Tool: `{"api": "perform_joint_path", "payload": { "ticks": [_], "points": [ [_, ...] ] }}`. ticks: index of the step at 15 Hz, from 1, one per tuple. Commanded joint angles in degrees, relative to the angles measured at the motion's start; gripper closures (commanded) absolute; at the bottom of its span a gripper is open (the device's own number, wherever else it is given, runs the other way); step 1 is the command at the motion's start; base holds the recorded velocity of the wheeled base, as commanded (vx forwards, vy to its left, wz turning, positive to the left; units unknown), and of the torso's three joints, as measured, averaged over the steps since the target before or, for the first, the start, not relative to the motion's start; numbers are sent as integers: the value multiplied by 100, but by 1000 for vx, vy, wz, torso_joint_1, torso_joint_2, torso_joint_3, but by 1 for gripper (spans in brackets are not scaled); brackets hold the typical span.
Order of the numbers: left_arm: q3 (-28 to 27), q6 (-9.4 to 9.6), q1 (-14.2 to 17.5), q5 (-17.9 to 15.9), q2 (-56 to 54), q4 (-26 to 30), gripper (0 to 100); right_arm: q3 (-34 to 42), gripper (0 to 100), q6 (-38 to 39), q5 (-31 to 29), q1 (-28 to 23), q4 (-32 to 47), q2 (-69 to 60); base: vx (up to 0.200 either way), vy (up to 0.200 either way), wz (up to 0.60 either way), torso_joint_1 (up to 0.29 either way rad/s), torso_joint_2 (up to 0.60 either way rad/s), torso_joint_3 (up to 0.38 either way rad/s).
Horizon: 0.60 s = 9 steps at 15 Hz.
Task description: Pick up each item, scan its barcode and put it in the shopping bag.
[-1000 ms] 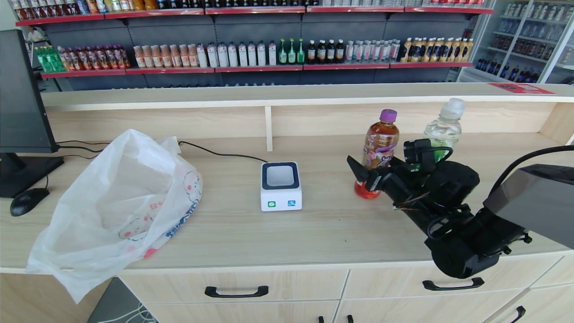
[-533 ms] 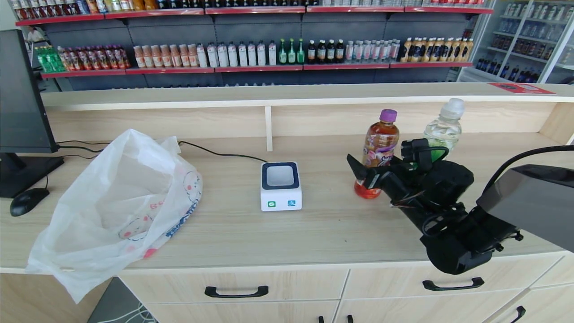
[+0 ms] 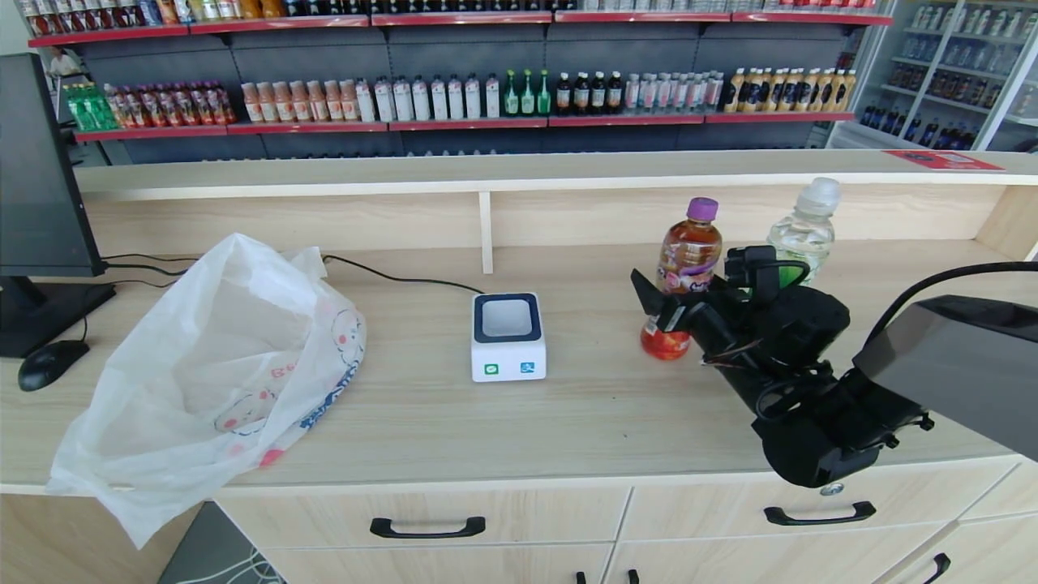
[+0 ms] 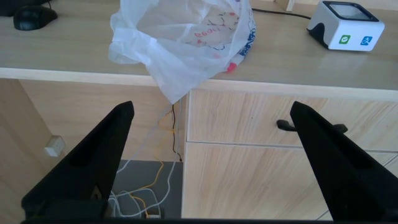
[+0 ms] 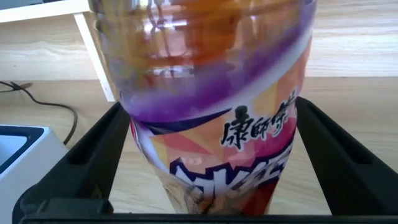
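Right pincer [image 3: 666, 312] straddles the purple-capped tea bottle [image 3: 689, 243], open, contact unclear, covering its lower label. Clear bottle [image 3: 803, 231] behind is half hidden. Left pincer [image 4: 211, 124] gapes wide, empty.

Upright tea bottle [image 3: 689, 251], clear bottle [image 3: 803, 231] right of scanner [image 3: 508, 337]; bag [image 3: 219, 365] left.

Found shopping bag [image 3: 219, 365] overhanging desk's [image 3: 584, 414] left front edge, mouse [image 3: 50, 362] at left edge, scanner [image 3: 508, 337] mid-desk, tea bottle [image 3: 688, 259] right of scanner, water bottle [image 3: 804, 227] behind-right of that.

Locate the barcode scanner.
In the head view the scanner sits centrally on the counter, between the shopping bag on the left and the purple-capped bottle on the right.
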Motion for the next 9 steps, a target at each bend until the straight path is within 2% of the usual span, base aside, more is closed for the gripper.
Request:
{"api": "perform_joint_path", "payload": {
  "ticks": [1,9],
  "points": [
    [0,46,0,1,6,-4,0,52,100,-10,-2,2,-8,-25,0,0,0,0,0,0],
    [0,64,0,1,6,-4,0,105,100,-1,-2,-24,-8,-139,0,0,0,0,0,0]
  ]
}}
